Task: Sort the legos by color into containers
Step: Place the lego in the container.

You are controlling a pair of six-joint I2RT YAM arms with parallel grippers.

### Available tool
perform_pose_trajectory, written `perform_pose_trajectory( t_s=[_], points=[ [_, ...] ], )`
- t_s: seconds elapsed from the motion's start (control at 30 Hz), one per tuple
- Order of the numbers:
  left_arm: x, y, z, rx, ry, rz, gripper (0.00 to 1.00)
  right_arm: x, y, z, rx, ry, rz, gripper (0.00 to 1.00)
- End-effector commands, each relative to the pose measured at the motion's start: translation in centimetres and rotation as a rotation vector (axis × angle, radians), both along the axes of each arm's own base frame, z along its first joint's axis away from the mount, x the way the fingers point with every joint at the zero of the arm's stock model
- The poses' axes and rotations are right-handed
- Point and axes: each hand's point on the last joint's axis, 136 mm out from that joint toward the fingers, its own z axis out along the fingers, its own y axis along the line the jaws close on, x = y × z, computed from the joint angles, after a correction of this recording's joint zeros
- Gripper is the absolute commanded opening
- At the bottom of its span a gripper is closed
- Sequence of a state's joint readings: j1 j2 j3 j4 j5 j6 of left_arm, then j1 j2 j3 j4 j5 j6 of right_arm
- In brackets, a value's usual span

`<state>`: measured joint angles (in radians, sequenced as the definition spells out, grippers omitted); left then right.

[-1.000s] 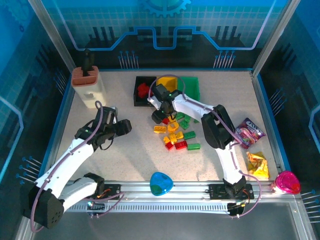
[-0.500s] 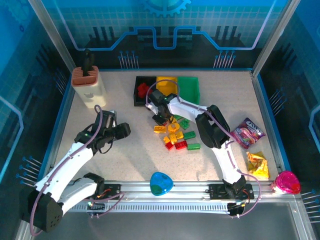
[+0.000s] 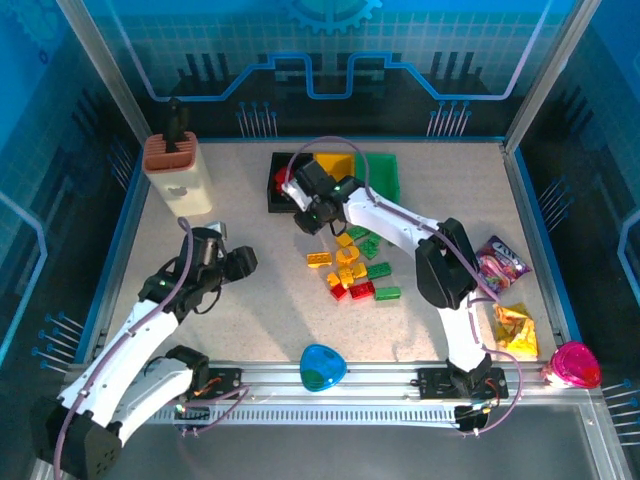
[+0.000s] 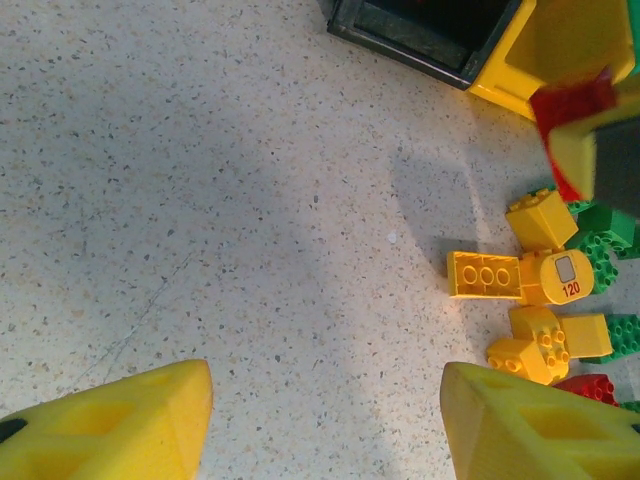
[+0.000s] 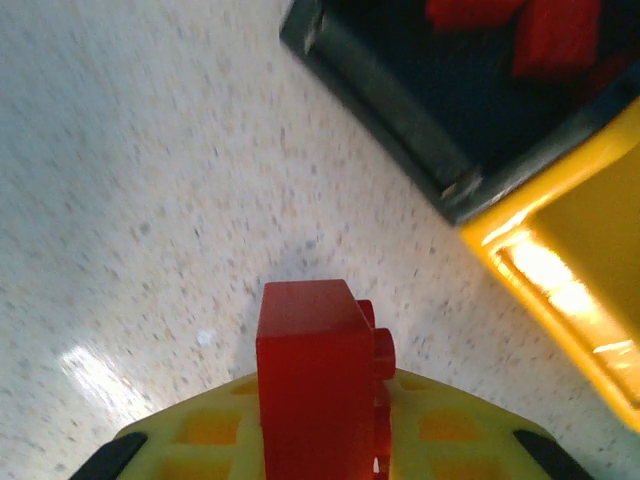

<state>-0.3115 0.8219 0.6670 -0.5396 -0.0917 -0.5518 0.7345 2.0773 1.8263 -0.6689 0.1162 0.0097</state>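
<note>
My right gripper (image 3: 300,200) is shut on a red lego (image 5: 320,380), held above the table just in front of the black container (image 3: 283,183). Red legos (image 5: 520,30) lie inside that container (image 5: 400,110), with the yellow container (image 5: 570,240) next to it. The green container (image 3: 380,172) ends the row. A pile of yellow, red and green legos (image 3: 355,265) lies mid-table. My left gripper (image 4: 325,420) hangs open over bare table left of the pile, nothing between its fingers (image 4: 110,425). A yellow lego (image 4: 485,275) lies ahead of it.
A cream block with a brown top (image 3: 178,170) stands at the back left. A blue-green disc (image 3: 322,366) rests at the front edge. Snack packets (image 3: 500,262) and a pink cup (image 3: 575,363) sit along the right side.
The right gripper has shut on a red lego at the pile and carried it up and left toward the black container. The left arm has drifted slightly toward me.
</note>
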Motion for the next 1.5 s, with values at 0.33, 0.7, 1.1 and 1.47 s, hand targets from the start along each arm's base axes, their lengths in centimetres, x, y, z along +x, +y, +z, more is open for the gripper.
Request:
perform_pose_trajectory(
  t_s=[0.33, 0.7, 1.1, 1.47],
  points=[
    [-1.9, -0.6, -1.3, -0.082, 0.002, -0.002, 0.62, 5.0, 5.8, 5.2, 0.224, -0.102, -0.036, 0.19],
    [-2.9, -0.5, -1.8, -0.100, 0.006, 0.001, 0.62, 7.5, 8.6, 4.6, 0.310, -0.122, -0.046, 0.22],
    [-3.8, -0.2, -1.1, -0.105, -0.014, 0.000, 0.62, 11.8, 7.2, 2.6, 0.350, -0.146, -0.190, 0.24],
    [-4.1, -0.2, -0.3, -0.119, -0.031, 0.007, 0.61, 14.7, 5.0, 2.4, 0.335, -0.165, -0.251, 0.53]
  ],
)
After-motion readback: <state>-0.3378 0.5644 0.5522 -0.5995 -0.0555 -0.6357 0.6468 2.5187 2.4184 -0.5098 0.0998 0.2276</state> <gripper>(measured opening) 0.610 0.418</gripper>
